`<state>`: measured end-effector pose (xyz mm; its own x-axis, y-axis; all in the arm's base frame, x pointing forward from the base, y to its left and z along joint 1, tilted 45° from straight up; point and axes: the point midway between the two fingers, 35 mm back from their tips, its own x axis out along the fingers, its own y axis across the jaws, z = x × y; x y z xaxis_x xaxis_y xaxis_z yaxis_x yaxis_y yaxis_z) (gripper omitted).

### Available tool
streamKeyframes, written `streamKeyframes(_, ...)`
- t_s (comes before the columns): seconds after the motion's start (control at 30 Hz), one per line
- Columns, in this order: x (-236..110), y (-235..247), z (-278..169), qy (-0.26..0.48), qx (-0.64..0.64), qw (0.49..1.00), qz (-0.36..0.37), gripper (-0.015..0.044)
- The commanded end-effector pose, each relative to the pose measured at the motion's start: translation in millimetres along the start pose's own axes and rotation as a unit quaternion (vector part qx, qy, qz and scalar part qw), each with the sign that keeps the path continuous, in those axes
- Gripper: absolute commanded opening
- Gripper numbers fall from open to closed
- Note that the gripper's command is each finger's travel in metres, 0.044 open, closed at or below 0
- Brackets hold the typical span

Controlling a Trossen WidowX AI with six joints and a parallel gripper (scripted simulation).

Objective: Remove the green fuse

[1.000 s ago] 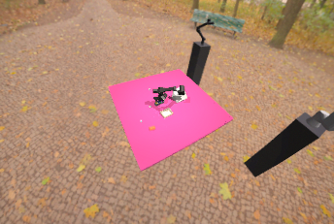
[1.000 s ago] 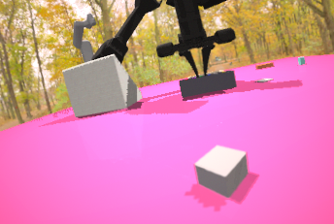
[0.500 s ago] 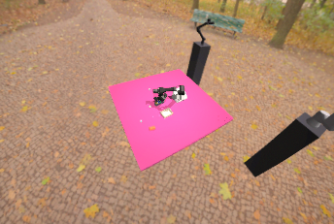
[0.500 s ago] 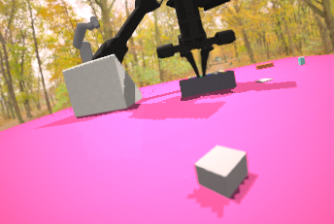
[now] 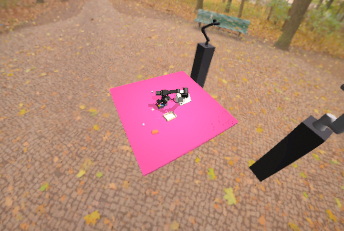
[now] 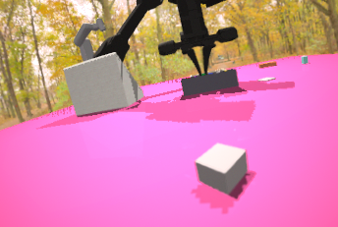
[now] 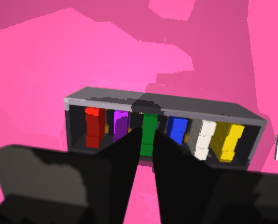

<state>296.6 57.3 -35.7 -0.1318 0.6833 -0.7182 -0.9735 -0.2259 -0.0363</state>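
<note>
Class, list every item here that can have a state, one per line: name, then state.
gripper: shut on the green fuse
green fuse: upright, seated in the fuse block
fuse block: on the pink surface, six fuses in it
red fuse: upright, seated, untouched
blue fuse: upright, seated, untouched

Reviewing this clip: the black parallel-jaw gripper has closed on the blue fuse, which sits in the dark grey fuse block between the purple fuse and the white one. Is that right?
Not quite. The wrist view shows the black parallel-jaw gripper closed on the green fuse, not the blue fuse. The green one stands in the dark grey fuse block between the purple fuse and the blue one; the white fuse sits beyond the blue.
</note>
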Motion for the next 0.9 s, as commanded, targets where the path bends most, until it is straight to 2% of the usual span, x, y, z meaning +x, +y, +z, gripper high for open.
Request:
streamKeyframes(0.0,-3,0,-1,0.001,0.000,1.000,-0.001,0.0000)
streamKeyframes(0.87,-15,0,-1,0.001,0.000,1.000,-0.001,0.0000)
